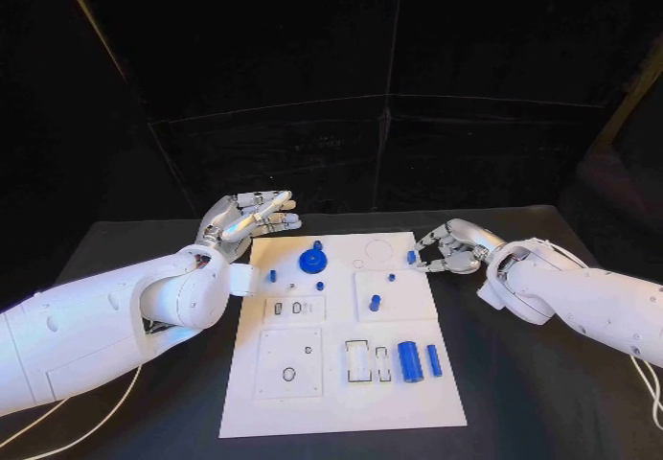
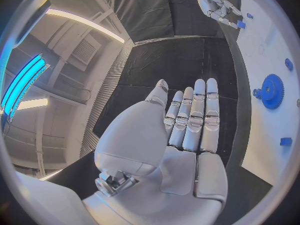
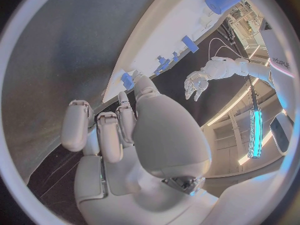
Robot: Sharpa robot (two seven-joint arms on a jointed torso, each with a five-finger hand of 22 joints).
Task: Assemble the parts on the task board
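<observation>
Board near end: two blue cylinders (image 1: pixel 410 361) are lying side by side beside empty rectangular slots (image 1: pixel 368 361) on the board (image 1: pixel 346 398), well apart from both hands, probably waiting to be seated there.
Right hand: the right hand (image 1: pixel 445 251) is hovering at the board's far right edge with fingers curled in toward a small blue peg (image 1: pixel 410 257); fingertips are right at the peg, apparently pinching it, though actual contact is too small to confirm.
Reason for that pose: judging by the task, the curl is suiting a fine pinch on a small part, and approaching from the board's edge is keeping the arm off the other pieces.
Left hand: the left hand (image 1: pixel 253 219) is hanging just off the board's far left corner, fingers straight and close together, palm bare, holding nothing.
Reason for that pose: it is probably staying clear so the right hand is working unobstructed.
Gear: a blue gear (image 1: pixel 313 260) is sitting on the board between the two hands, nearer the left.
Other parts: several small blue pegs (image 1: pixel 375 302) are standing in mid-board, off the right hand's fingertip side.
Risk: the peg is small; a loose pinch could be tipping or dropping it.
</observation>
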